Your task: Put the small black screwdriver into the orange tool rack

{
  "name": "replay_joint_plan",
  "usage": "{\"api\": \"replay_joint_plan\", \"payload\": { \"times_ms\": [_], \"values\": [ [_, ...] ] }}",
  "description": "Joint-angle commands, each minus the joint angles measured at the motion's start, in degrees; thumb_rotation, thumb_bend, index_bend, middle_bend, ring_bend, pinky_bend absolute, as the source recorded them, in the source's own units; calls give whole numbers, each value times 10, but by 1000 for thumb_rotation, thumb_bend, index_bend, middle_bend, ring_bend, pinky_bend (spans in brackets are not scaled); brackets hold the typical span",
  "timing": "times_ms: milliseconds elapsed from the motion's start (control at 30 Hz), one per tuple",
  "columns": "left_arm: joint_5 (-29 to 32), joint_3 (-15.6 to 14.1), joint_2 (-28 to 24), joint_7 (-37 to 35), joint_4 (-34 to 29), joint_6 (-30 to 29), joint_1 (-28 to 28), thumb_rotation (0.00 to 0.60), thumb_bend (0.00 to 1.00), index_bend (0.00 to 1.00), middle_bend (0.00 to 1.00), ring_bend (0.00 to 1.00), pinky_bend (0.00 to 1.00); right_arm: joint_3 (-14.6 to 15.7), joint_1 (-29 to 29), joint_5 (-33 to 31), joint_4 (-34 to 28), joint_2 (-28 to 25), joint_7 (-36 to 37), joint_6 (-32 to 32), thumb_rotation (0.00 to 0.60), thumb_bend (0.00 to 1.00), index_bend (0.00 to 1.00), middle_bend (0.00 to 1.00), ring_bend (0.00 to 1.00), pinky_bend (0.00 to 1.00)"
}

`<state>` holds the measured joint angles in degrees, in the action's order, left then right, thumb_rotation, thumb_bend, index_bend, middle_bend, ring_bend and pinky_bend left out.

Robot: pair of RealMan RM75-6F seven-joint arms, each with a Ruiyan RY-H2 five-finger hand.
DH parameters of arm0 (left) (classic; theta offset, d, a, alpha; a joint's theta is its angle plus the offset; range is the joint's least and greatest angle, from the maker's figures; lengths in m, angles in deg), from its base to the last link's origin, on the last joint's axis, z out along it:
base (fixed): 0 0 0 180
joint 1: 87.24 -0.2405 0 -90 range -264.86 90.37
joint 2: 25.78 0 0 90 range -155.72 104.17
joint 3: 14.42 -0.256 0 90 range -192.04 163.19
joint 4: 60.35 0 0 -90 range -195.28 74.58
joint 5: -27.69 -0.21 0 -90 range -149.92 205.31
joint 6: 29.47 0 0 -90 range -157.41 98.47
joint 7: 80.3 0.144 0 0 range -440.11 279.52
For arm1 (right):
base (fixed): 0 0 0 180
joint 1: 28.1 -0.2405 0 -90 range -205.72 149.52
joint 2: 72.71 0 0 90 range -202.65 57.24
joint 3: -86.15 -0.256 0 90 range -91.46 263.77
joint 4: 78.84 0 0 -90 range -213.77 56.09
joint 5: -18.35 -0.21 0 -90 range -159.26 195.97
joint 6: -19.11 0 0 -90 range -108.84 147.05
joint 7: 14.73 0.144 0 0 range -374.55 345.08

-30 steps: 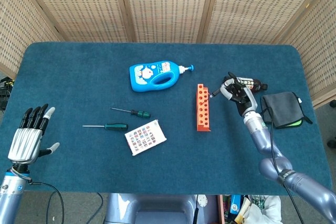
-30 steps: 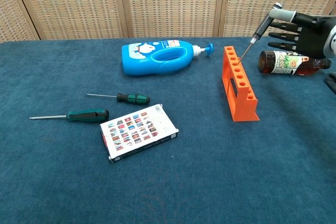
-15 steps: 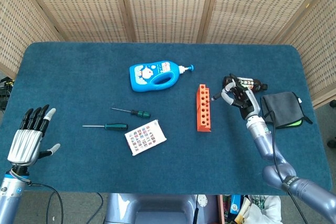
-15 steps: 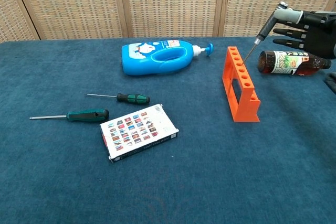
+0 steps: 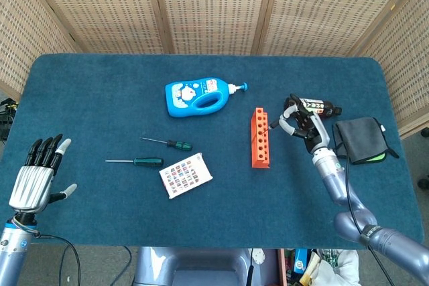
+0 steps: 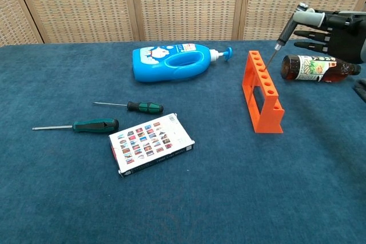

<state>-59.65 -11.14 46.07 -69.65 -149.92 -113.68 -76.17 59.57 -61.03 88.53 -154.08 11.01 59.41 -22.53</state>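
The right hand [image 6: 327, 30] pinches the small black screwdriver [image 6: 283, 34] tip-down just above the far holes of the orange tool rack [image 6: 261, 91], so it should line the tip over one hole, then go down slowly and straight.

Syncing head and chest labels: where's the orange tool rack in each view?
Head view: orange tool rack sits right of centre, lengthwise away from the camera, just left of the right hand.
Chest view: the rack is right of centre, running diagonally, below and left of the right hand.
Shared landmark: the blue pump bottle lies to the rack's upper left in both.
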Motion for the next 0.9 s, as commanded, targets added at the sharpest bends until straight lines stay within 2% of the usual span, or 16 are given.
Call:
{"api": "replay_joint_plan", "payload": {
  "times_ms": [33, 900],
  "values": [
    [0, 0, 0, 0, 0, 0, 0, 600, 0, 0, 0, 0, 0, 2, -1, 0, 0, 1, 0, -1, 600, 286, 633, 0, 0, 0],
    [3, 1, 0, -1, 1, 5, 0, 600, 0, 0, 0, 0, 0, 25, -26, 34, 5, 5, 9, 3, 600, 286, 635, 0, 0, 0]
  ]
}}
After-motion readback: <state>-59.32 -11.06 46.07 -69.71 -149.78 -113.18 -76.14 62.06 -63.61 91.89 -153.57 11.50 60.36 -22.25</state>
